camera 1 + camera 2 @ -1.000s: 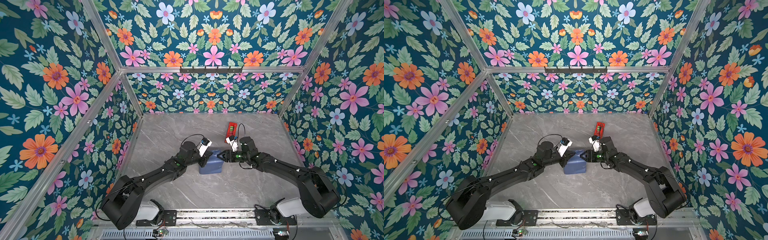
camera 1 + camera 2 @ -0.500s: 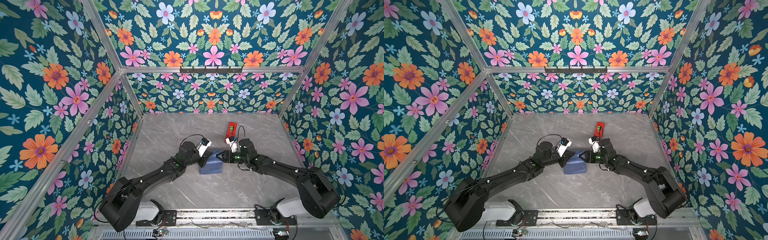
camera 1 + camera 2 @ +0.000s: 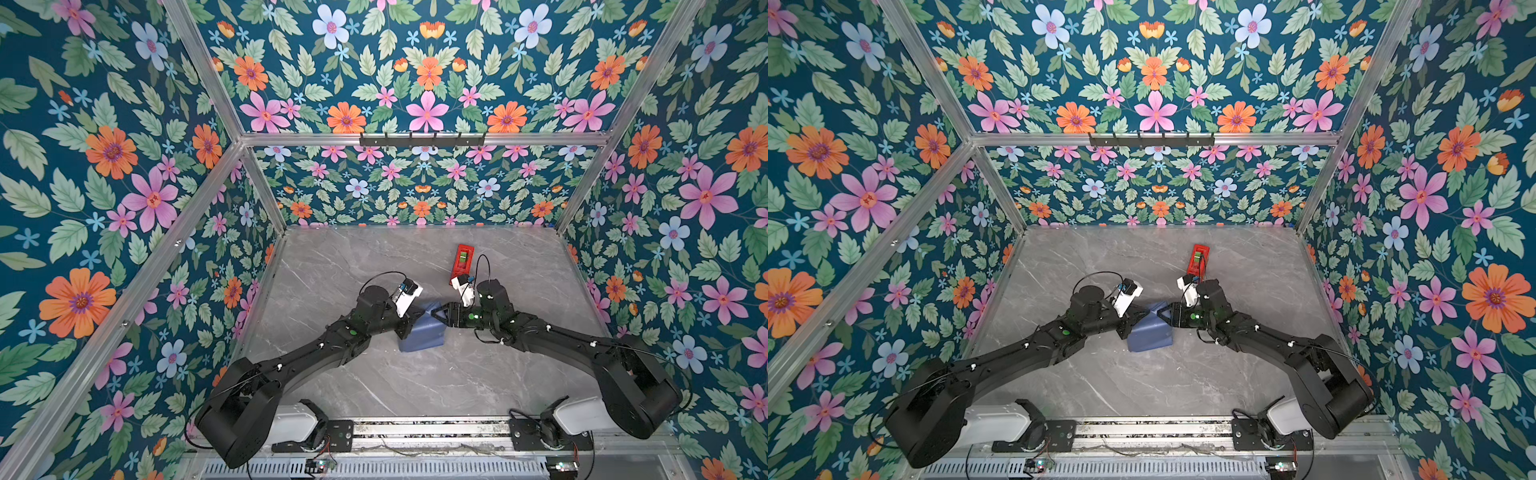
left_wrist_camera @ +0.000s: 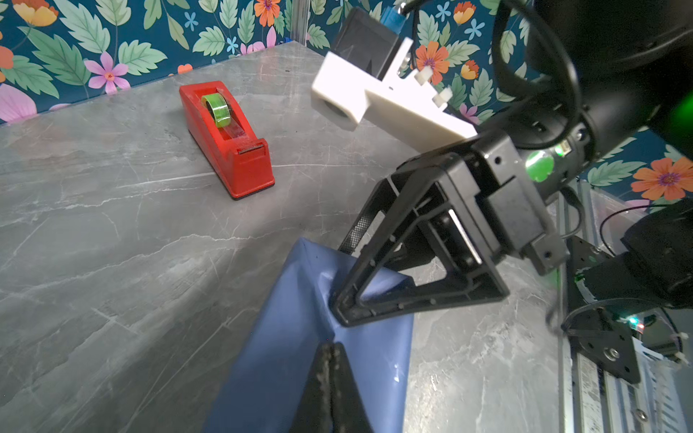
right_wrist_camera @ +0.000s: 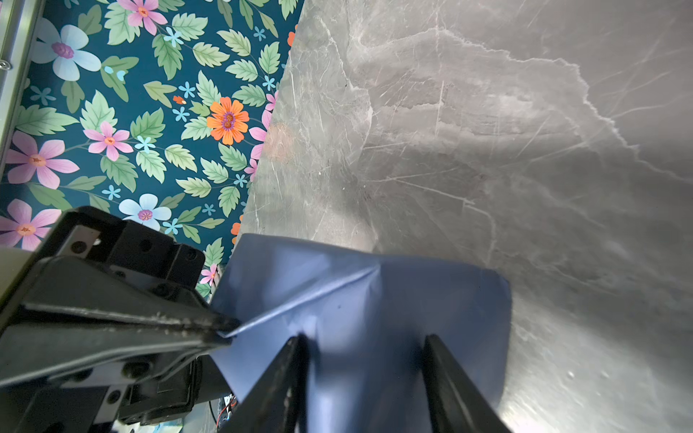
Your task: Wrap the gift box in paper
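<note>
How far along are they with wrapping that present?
Done: the paper covers the box completely, so none of the box shows. In hand: the left gripper is shut on a fold at one end, and the open right gripper straddles the paper beside it. Left: flattening the end flaps and probably taping. The tape dispenser stands apart.

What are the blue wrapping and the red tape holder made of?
The blue wrapping looks like thin paper with a slight sheen: it holds sharp creases and folds. The red tape holder seems to be hard, glossy plastic, with smooth moulded sides. Its roll looks like clear tape on a green core.
</note>
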